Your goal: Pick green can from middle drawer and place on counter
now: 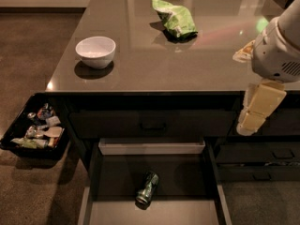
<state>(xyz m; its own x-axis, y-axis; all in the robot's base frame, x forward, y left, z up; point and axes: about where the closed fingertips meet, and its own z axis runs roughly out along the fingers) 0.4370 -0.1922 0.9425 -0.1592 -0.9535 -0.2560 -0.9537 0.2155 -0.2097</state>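
Observation:
The green can (147, 188) lies on its side on the grey floor of the open middle drawer (187, 172), near the drawer's centre, with one silver end facing the front. My gripper (249, 124) hangs from the white arm at the right, in front of the counter's front edge. It is above and to the right of the drawer, well apart from the can, and holds nothing. The counter (187, 64) is the glossy dark top above the drawer.
A white bowl (95, 51) stands at the counter's left. A light green snack bag (175, 18) lies at the back middle. A black tray of small packets (35, 128) sits low at the left. Closed drawers with bar handles (276, 153) are at the right.

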